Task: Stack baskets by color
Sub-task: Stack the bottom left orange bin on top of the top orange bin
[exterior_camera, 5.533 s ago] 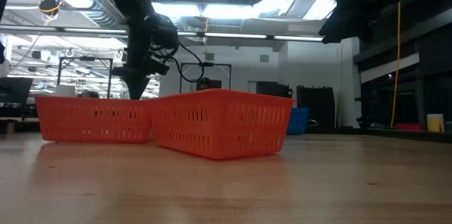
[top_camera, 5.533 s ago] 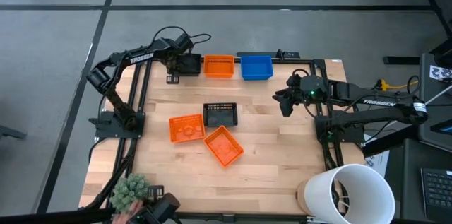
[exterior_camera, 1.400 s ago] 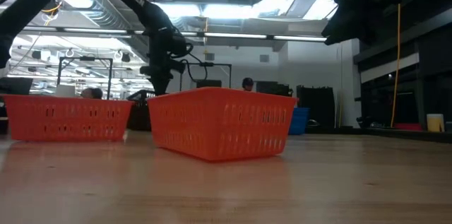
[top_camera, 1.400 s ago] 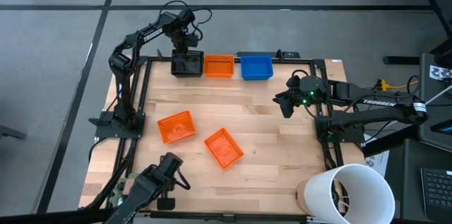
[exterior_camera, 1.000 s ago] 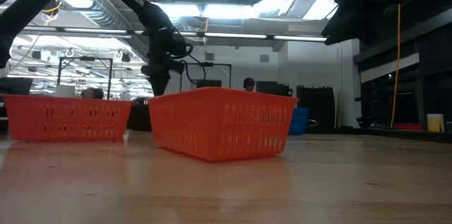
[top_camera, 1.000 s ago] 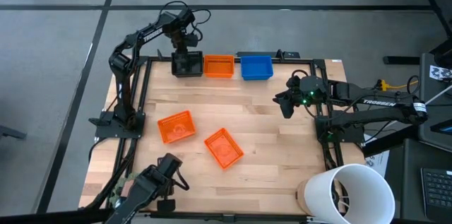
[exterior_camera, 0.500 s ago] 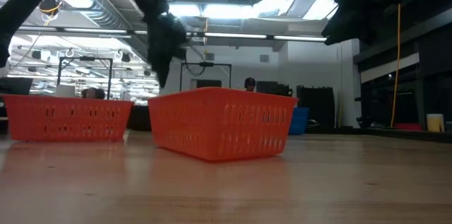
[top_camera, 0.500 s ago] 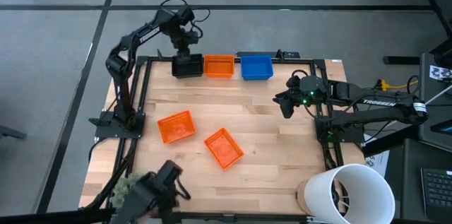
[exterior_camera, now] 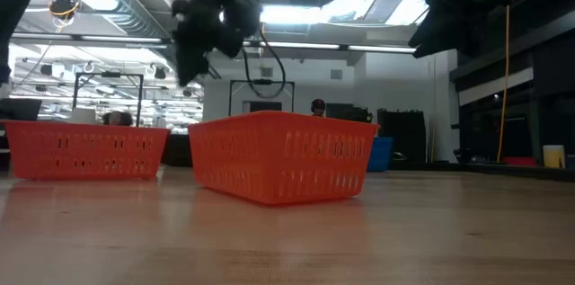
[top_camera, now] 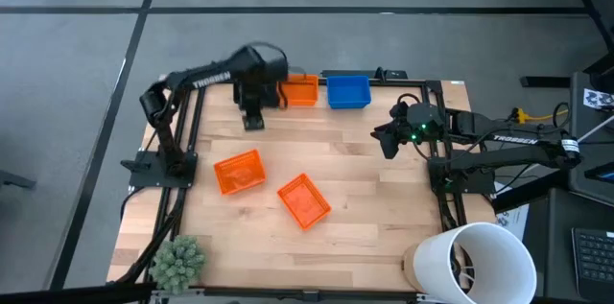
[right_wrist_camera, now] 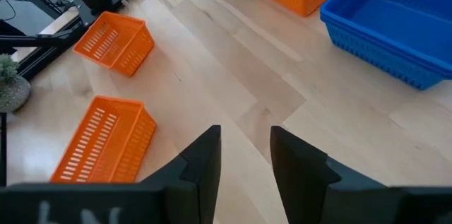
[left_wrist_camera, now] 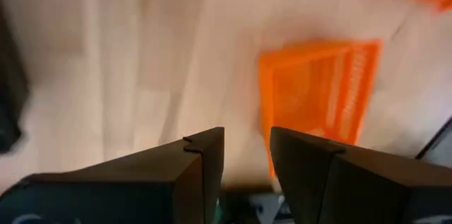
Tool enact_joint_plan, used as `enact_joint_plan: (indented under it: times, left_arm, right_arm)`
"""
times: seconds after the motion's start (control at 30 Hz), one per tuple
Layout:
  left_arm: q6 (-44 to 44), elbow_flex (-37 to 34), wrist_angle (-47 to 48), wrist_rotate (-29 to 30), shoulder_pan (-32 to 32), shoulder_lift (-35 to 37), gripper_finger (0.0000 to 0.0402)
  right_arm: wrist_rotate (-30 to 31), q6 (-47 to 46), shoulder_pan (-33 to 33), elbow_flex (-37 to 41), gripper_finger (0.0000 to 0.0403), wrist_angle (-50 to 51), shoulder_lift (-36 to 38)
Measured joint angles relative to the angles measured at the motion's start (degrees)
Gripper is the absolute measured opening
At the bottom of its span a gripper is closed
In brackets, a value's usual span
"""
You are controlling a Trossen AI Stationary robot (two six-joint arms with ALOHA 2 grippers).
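Baskets sit apart on my tabletop [top_camera: 365,165], two loose orange baskets [top_camera: 239,172] near seven o'clock, orange and blue stacks [top_camera: 348,91] at twelve, while my left tool [top_camera: 253,120] at eleven and right tool [top_camera: 388,147] at three hang empty, fingers narrowly parted.

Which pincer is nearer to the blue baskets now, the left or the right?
The right. The right pincer hovers just beside the blue baskets, toward the table's right edge. The left pincer is farther, beyond the orange basket.
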State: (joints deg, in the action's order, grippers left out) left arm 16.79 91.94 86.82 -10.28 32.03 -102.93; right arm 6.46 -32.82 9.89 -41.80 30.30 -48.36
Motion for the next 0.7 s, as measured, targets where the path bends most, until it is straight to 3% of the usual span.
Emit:
enact_joint_plan:
  times: [0.07,0.2,0.43,0.7]
  left_arm:
    - [-3.0,-4.0,-1.4,2.7,-2.8,0.2,0.0108]
    - [-8.4,-14.5,-6.8,2.3,-6.2,2.5,0.0108]
    - [-22.5,-31.8,-23.4,3.1,-8.6,15.0,0.0108]
    - [-24.8,-40.0,-26.5,5.0,-12.7,25.9,0.0108]
  right_arm:
    - [-0.3,-0.1,0.0,0.0,0.0122,0.0,0.0]
    - [-1.0,0.0,0.0,0.0,0.0122,0.0,0.0]
    - [-1.1,0.2,0.0,0.0,0.0122,0.0,0.0]
    - [-1.1,0.0,0.0,0.0,0.0122,0.0,0.0]
